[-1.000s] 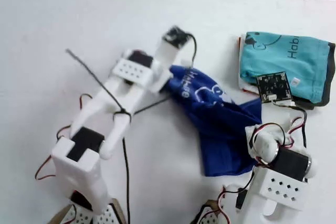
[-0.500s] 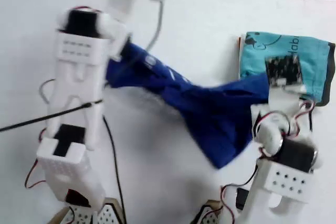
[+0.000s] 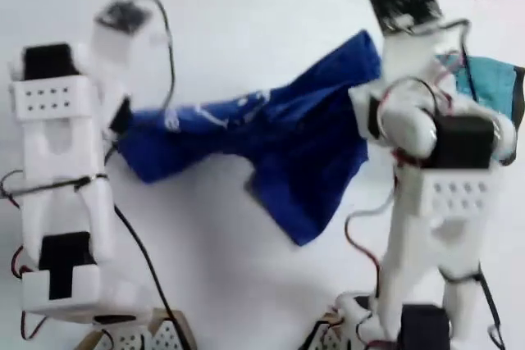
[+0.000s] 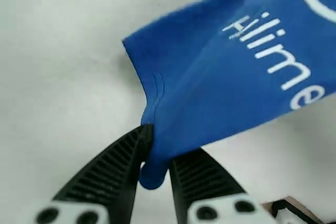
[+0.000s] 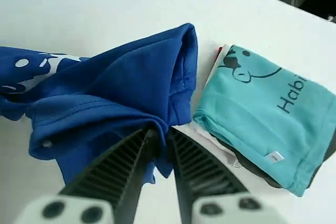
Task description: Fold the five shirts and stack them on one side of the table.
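Note:
A dark blue shirt (image 3: 271,141) with white print hangs stretched above the table between my two arms. My left gripper (image 4: 156,153) is shut on one edge of the blue shirt (image 4: 236,72), at the left in the high view. My right gripper (image 5: 159,139) is shut on a bunched fold of the blue shirt (image 5: 110,98), at the upper right in the high view. A folded teal shirt (image 5: 262,114) lies on top of a stack at the table's right side, beside the right gripper. In the high view the teal shirt (image 3: 492,79) is mostly hidden behind the right arm.
Under the teal shirt are a white layer and a dark layer (image 5: 247,163) of the stack. The white table (image 3: 246,30) has free room at the back middle and front middle. Black cables (image 3: 143,260) run along the left arm.
Both arms have lifted and pulled apart. The left gripper moved left with its shirt edge; the right gripper rose toward the back. The blue shirt went from crumpled on the table to spread between them.

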Controlling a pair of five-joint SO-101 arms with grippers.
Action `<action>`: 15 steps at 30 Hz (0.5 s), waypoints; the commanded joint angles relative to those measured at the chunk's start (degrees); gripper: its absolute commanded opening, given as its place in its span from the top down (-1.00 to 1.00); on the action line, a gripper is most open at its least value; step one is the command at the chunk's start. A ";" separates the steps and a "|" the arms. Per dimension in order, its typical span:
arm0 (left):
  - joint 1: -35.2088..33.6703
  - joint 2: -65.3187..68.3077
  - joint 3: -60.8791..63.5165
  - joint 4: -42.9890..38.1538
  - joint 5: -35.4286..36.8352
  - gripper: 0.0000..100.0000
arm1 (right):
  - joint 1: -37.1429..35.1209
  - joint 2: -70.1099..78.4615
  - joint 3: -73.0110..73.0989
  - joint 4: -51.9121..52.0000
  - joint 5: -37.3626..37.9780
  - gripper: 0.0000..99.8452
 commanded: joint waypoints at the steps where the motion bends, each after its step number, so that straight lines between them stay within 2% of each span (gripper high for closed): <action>1: -0.79 -0.97 10.07 -8.97 1.32 0.95 | -0.48 2.95 0.35 -0.57 -0.35 0.96; 4: -0.79 0.00 14.02 -17.67 3.87 0.91 | -0.40 1.89 3.60 -2.77 0.18 0.96; 9: -0.79 2.55 14.46 -25.41 7.74 0.63 | -0.40 -4.26 12.48 -6.73 2.02 0.96; 12: -0.62 2.73 14.46 -24.88 7.82 0.63 | 1.54 -8.84 22.33 -11.56 2.81 0.96; 15: -0.26 1.93 12.79 -19.43 6.51 0.63 | 4.97 -12.97 32.53 -18.95 3.08 0.96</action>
